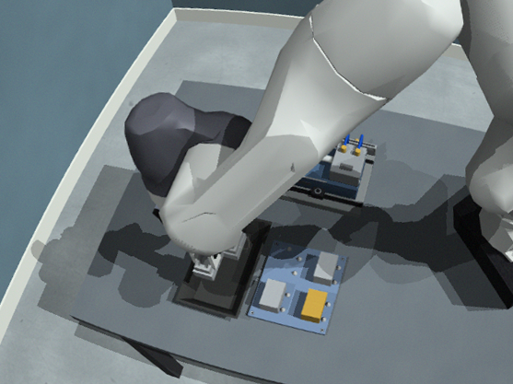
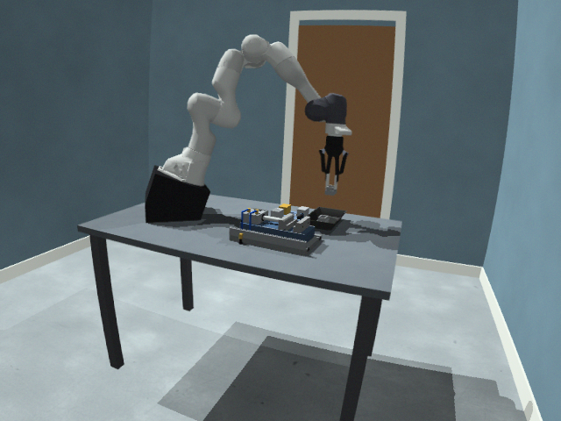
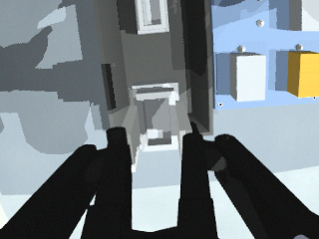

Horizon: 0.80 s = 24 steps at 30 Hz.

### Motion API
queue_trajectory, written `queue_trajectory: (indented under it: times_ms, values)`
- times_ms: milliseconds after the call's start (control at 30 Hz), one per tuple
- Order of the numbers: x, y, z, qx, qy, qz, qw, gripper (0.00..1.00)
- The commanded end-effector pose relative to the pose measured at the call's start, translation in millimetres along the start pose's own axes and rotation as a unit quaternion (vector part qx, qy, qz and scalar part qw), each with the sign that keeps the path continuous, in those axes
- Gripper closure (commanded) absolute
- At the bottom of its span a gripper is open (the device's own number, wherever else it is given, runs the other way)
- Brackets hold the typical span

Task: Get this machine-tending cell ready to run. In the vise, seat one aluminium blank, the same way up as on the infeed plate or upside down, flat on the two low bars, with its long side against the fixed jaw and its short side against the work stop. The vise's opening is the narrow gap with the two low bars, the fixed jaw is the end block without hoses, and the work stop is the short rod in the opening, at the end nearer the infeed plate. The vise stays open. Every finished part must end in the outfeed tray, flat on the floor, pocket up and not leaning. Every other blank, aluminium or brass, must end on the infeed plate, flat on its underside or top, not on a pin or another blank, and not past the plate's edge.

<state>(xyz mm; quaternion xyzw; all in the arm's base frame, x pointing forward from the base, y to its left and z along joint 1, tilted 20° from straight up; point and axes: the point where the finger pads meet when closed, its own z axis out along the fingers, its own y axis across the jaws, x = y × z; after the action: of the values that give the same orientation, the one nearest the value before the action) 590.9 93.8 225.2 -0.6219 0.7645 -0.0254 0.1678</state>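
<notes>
We see the black end effector point(image 2: 331, 186) clamped on 1 grey pocketed finished part point(image 3: 158, 115), high above the dark outfeed tray point(image 2: 336, 211), where another finished part point(image 3: 152, 8) lies.

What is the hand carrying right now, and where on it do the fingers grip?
The hand is shut on a finished part, pinched at its near end across the width. It hangs high over the outfeed tray, where another part already lies.
</notes>
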Motion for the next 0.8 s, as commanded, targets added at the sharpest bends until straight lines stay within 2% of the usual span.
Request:
queue_trajectory:
  times_ms: [0, 767]
  values:
    - [0.0, -0.6, -0.7, 0.0, 0.0, -0.003, 1.0, 1.0]
    - [0.0, -0.6, 4.6, 0.0, 0.0, -0.006, 1.0, 1.0]
